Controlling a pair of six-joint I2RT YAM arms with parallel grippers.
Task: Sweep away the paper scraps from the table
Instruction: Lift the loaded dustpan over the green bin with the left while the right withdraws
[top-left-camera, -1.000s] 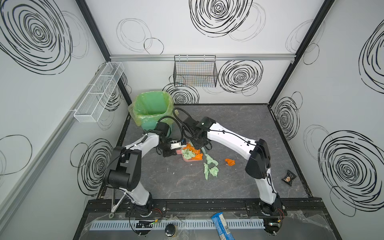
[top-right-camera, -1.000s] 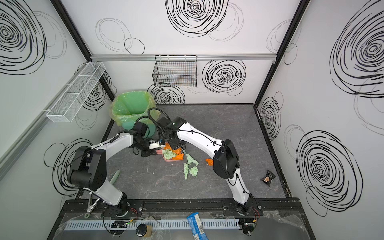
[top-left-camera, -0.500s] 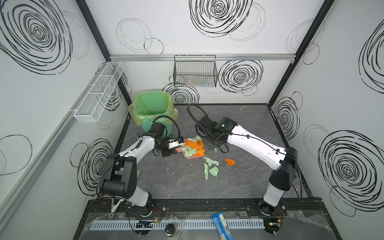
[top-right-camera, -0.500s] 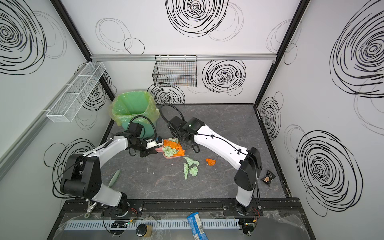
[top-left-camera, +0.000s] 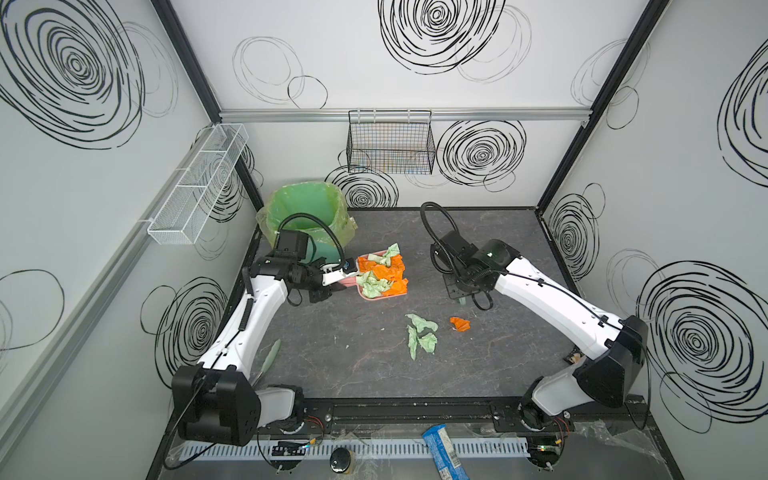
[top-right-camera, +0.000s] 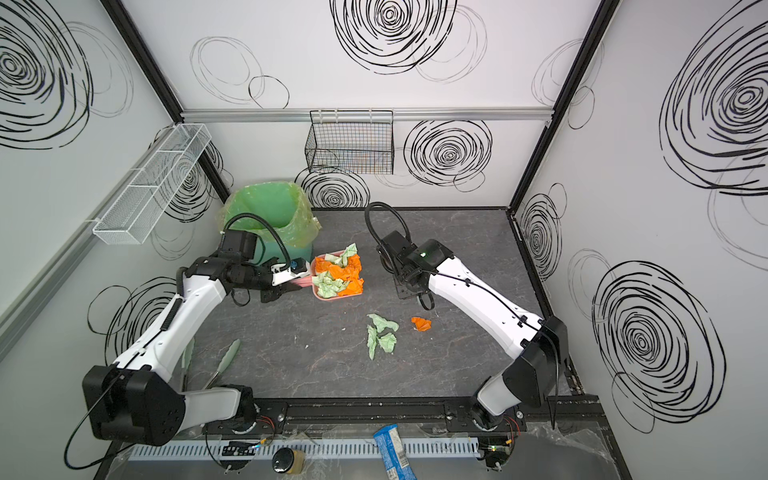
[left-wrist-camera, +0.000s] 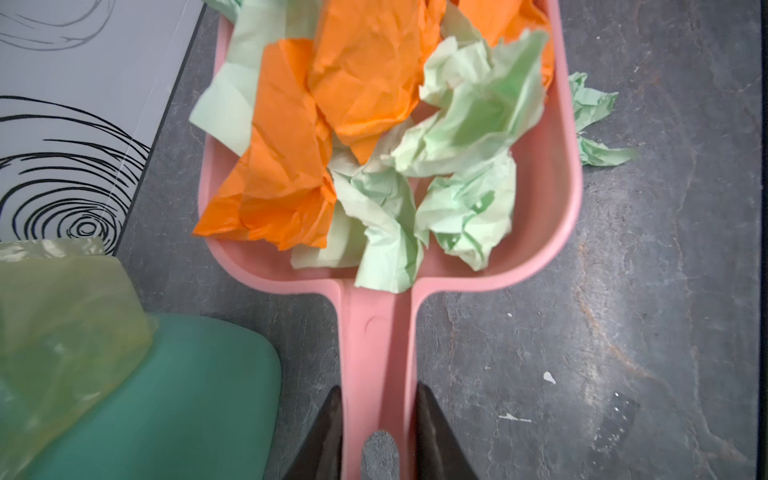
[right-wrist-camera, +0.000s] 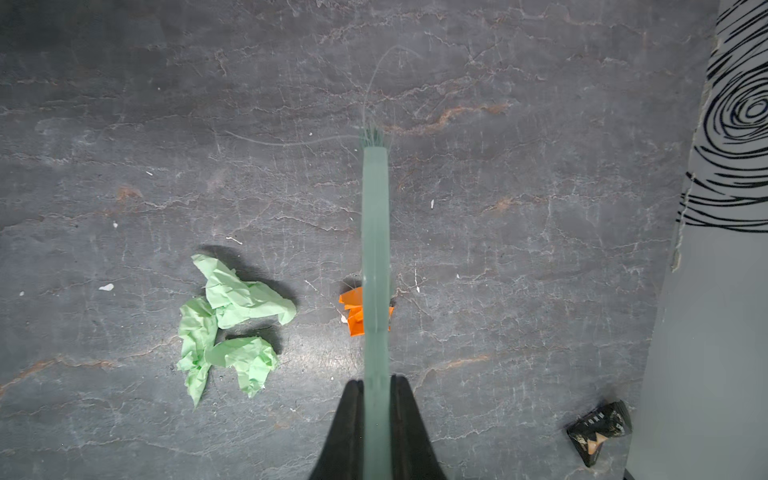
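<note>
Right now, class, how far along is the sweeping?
Done: most crumpled orange and mint paper scraps fill the pink plastic dustpan. In hand: left pincer holds it, right pincer the pale teal brush. Left: some mint wads, one orange wad, on the dark grey table.

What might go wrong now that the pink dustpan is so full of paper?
1. The paper scraps hang over the rim of the pink dustpan. Lifting it toward the green-lined bin may spill some.
2. The left gripper pinches only the end of the handle, so the loaded pan might twist.
3. Green wads and an orange scrap lie loose on the table. The teal brush in the right gripper might scatter them.
</note>
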